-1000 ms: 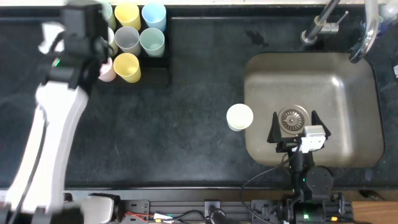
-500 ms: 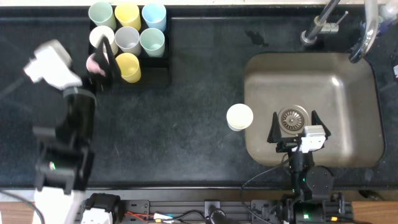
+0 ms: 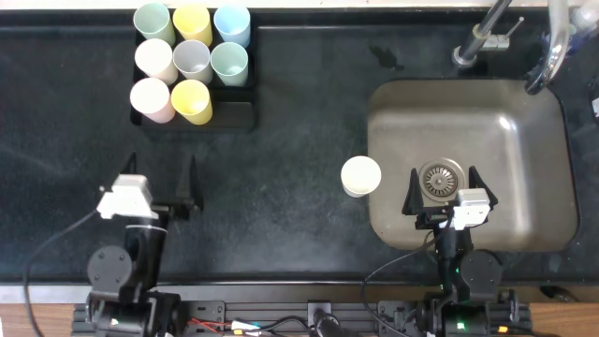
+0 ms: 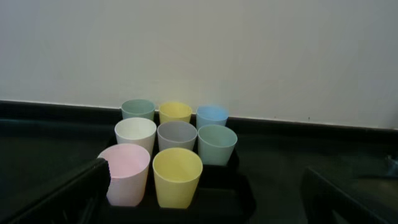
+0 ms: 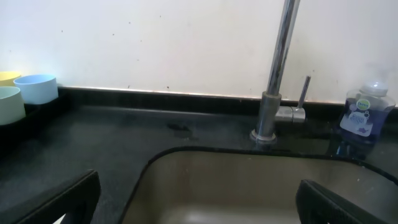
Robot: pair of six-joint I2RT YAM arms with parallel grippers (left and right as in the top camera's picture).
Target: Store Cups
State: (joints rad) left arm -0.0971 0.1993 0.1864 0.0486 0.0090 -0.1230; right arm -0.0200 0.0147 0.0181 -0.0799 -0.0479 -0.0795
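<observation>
Okay, one white cup [image 3: 360, 176] sits on the counter [image 3: 281, 168] just beside the sink [image 3: 524, 103], well apart from the tray [image 3: 239, 114]. Your left gripper [image 3: 161, 178] and right gripper [image 3: 445, 184] both gape wide, holding nothing. Risk: a sloppy pinch tips it into the sink, or you bump the stored cups [image 3: 192, 59] when placing.

The dark speckled worktop [image 3: 299, 122] carries a black tray [image 3: 239, 114] at its far left corner. A single white cup [image 3: 360, 176] stands just beside the left rim of the inset steel sink [image 3: 393, 103]. A tap [image 3: 482, 42] rises behind the sink.
</observation>
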